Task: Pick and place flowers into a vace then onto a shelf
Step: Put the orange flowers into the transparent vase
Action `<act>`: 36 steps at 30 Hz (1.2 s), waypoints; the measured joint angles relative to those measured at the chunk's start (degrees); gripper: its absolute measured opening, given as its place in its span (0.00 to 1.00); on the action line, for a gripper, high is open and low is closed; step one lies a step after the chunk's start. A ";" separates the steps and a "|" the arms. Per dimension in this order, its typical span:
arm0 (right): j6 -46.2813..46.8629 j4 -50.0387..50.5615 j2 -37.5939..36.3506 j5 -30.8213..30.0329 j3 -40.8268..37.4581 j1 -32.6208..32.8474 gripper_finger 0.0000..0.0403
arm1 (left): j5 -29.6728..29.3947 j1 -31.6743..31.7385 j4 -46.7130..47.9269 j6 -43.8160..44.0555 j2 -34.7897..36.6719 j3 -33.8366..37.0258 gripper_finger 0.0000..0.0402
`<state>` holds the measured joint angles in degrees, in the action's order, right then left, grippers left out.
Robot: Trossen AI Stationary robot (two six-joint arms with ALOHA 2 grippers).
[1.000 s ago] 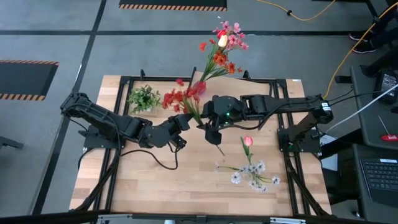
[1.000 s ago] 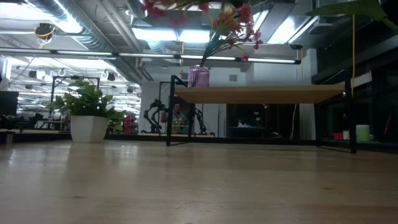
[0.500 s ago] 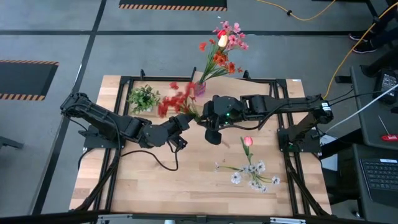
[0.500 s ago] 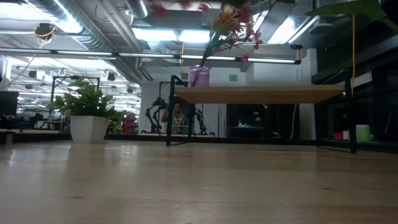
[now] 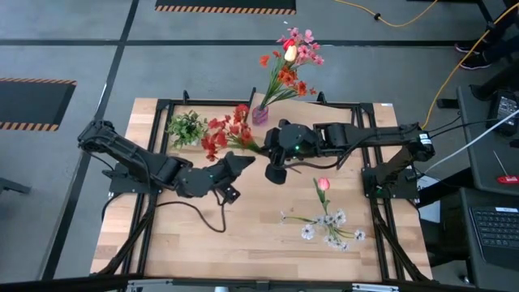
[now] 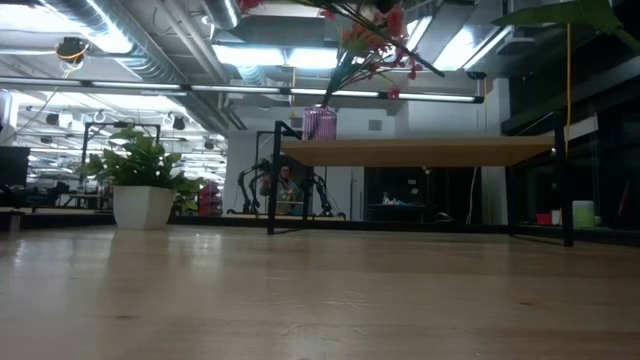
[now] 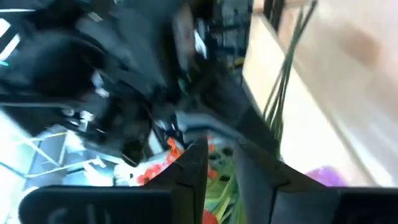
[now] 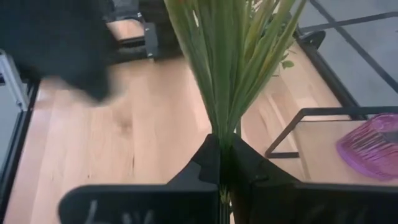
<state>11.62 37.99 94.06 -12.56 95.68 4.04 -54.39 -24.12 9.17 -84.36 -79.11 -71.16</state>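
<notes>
A bunch of red flowers (image 5: 226, 130) on green stems hangs above the table's far middle, blooms toward the far left. My right gripper (image 5: 262, 151) is shut on its stems. My left gripper (image 5: 244, 157) stands just beside the bunch on its near-left side, its fingers (image 7: 194, 167) slightly apart with nothing between them. The purple vase (image 5: 260, 114) stands on the shelf (image 6: 420, 152) with several flowers (image 5: 288, 58) in it. A pink tulip (image 5: 323, 185) and white flowers (image 5: 328, 226) lie flat on the table at the near right. My right gripper pinches the bundle of green stems (image 8: 222, 127) between its two fingers, with several stems together. The stems stick out past the fingertips and fan out toward the blooms. The bunch is lifted clear of the table.
A small green plant in a white pot (image 5: 187, 128) stands at the far left, and shows in the low view as the potted plant (image 6: 140, 185). The shelf's black legs (image 6: 272, 180) rise at the table's far side. Bare wood (image 5: 203, 235) lies at the near left.
My right gripper has shut on the red bunch's stems. My left gripper has opened and let go of the bunch. The blooms swung left.
</notes>
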 joint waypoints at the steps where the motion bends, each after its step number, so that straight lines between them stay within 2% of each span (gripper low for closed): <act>1: -0.20 -0.34 -0.02 -0.02 -0.02 -0.34 0.01 | 0.53 -0.63 0.07 1.39 0.49 0.00 0.19; 6: -3.22 -3.18 -0.70 -0.02 -0.07 -1.95 0.01 | 4.75 -3.45 2.97 16.35 3.53 0.00 0.21; 10: -5.86 -5.49 -3.39 0.02 -0.06 -3.09 0.01 | 12.56 -4.33 10.24 32.24 5.34 0.00 0.19; 13: -7.09 -5.31 -6.34 -0.01 -0.06 -3.20 0.01 | 15.53 -4.35 16.30 42.79 5.80 0.13 0.15; 17: -8.96 -5.32 -11.21 -1.09 -0.06 -1.88 0.01 | 16.25 -4.21 18.10 48.89 6.28 3.70 0.04; 19: -9.41 -5.16 -13.64 -4.39 -0.04 -0.20 0.01 | 17.15 -3.66 17.51 51.22 6.38 6.13 0.01; 25: -10.18 -1.68 -18.86 -17.19 -0.38 8.72 0.01 | 13.82 -1.22 14.65 58.01 7.81 13.81 0.00; 30: -7.02 0.86 -22.07 -28.92 -2.20 18.38 0.01 | 20.79 0.54 4.35 58.25 10.25 20.90 0.00; 36: 1.03 1.23 -25.73 -43.35 -8.43 30.63 0.01 | 24.41 1.76 -6.85 57.23 12.35 27.37 0.01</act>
<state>12.65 39.21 68.34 -55.91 87.24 34.67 -29.98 -22.35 2.32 -27.13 -66.77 -43.79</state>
